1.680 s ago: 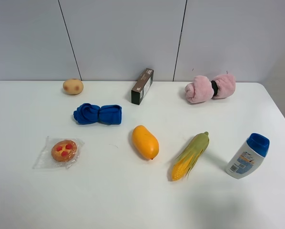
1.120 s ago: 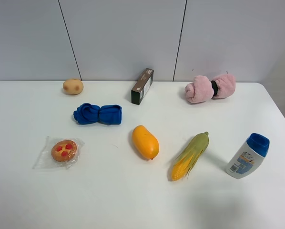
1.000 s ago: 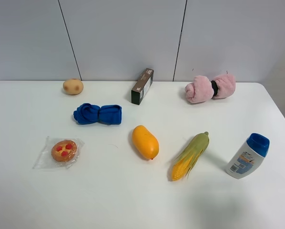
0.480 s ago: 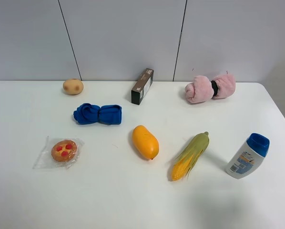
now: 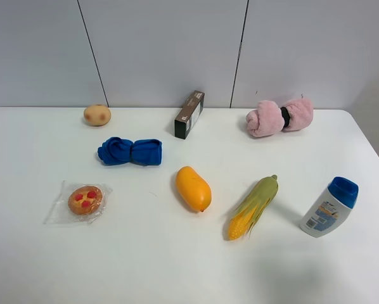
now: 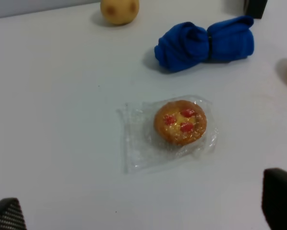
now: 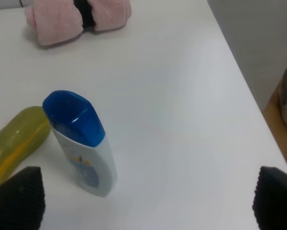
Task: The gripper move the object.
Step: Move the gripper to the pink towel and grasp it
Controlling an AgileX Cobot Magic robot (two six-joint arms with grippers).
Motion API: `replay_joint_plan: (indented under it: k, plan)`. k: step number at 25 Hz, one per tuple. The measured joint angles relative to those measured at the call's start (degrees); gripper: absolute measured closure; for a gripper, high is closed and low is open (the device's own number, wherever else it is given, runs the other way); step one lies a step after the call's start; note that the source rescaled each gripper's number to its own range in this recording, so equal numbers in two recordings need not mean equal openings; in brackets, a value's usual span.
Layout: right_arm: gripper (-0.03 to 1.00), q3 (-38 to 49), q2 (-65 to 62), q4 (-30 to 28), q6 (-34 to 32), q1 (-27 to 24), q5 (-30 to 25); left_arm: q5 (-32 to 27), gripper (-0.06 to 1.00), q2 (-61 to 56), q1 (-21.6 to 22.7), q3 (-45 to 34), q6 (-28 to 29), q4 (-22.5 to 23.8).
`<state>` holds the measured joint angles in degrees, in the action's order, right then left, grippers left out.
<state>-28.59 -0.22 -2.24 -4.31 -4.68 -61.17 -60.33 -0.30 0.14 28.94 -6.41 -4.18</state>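
Note:
The fluffy pink rolled towel (image 5: 263,119), cinched by a black band, lies at the back right of the white table (image 5: 177,266) near the wall. It also shows in the right wrist view (image 7: 54,19), far from the gripper. My right gripper (image 7: 146,201) is open and empty, with a white bottle with a blue cap (image 7: 81,143) standing between its fingertips (image 7: 16,196) and the towel. My left gripper (image 6: 143,211) is open and empty, short of a wrapped pastry (image 6: 180,122). Neither arm shows in the exterior view.
On the table lie a blue rolled cloth (image 5: 130,152), an orange mango (image 5: 193,188), a corn cob (image 5: 253,206), the bottle (image 5: 329,207), the wrapped pastry (image 5: 85,199), a potato (image 5: 97,114) and a dark box (image 5: 189,114). The table's right edge (image 7: 249,96) runs close to the bottle.

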Motion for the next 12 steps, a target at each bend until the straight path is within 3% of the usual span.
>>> replay_joint_plan:
  k: [6, 9, 12]
  plan:
    - [0.2, -2.3, 4.0, 0.8, -19.3, 0.0, 0.9, 0.0, -0.06, 0.0, 0.0, 0.0, 0.0, 0.0]
    - [0.2, -5.4, 12.2, -0.3, -29.5, 0.0, 3.4, 0.0, -0.06, 0.0, 0.0, 0.0, 0.0, 0.0]
    - [0.2, -7.9, 21.8, -1.8, -34.7, 0.0, 7.2, 0.0, -0.06, 0.0, 0.0, 0.0, 0.0, 0.0]
